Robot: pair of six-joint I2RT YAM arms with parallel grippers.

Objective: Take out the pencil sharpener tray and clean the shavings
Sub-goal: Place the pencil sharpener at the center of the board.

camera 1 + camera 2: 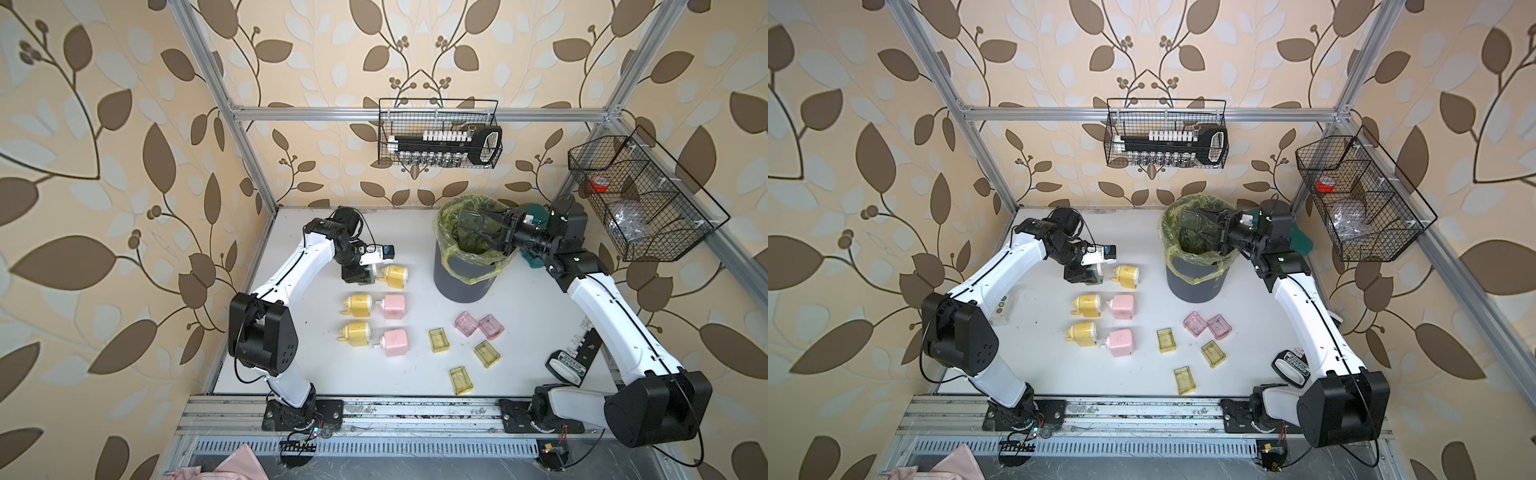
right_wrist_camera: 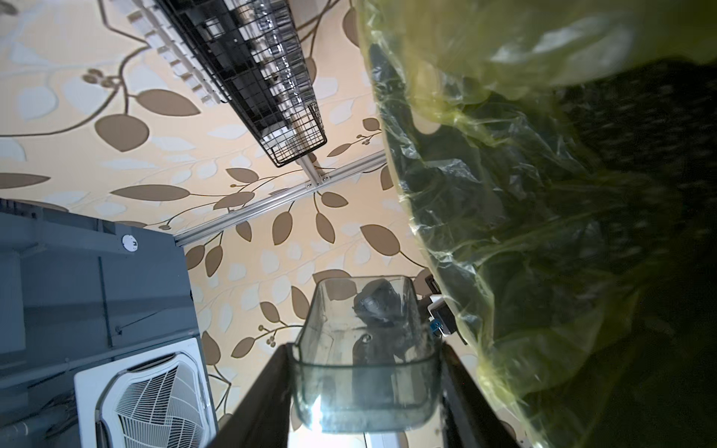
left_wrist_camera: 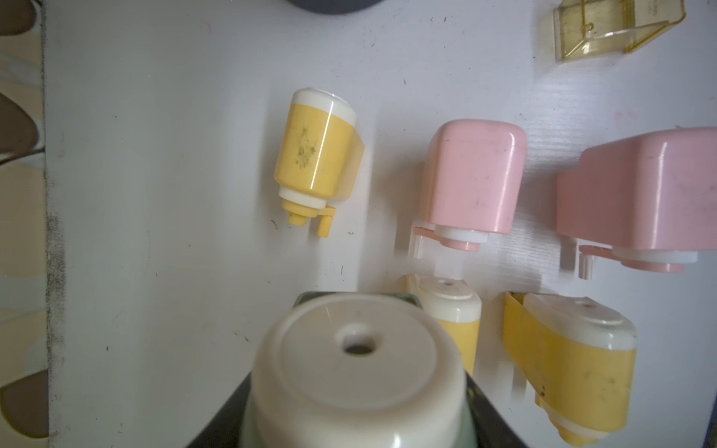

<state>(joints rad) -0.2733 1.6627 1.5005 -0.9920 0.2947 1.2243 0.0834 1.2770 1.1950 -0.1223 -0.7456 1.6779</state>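
- Tray (image 1: 471, 222), clear with a greenish tint, is pinched across its sides by the right gripper (image 1: 484, 227) and held in the air over the mouth of the bin (image 1: 461, 284).
- Right wrist view: the black fingers (image 2: 267, 372) press the tray's two outer walls, so the jaws are closed on it.
- A dark mass (image 2: 377, 304) shows through the tray's walls. Whether it lies inside the tray or behind it, I cannot tell.
- The bin is dark grey, lined with a yellow bag (image 1: 451, 212) that is crumpled over the rim. It stands at the back of the white table (image 1: 324, 365).
- The left gripper (image 1: 356, 276) is low at the table and clamps a green sharpener (image 1: 371, 272). In the left wrist view the sharpener's cream face with its pencil hole (image 3: 357, 345) fills the space between the jaws.
- Just beside the green sharpener lies a yellow sharpener (image 1: 395, 274).
- In front of these lie two rows, each a yellow sharpener (image 1: 357, 305) (image 1: 355, 333) paired with a pink sharpener (image 1: 394, 306) (image 1: 394, 341).
- Loose on the table in front of the bin are two pink trays (image 1: 466, 324) (image 1: 491, 326), nearly touching.
- Three yellow trays (image 1: 438, 340) (image 1: 487, 353) (image 1: 460, 380) lie spread apart nearer the front edge.
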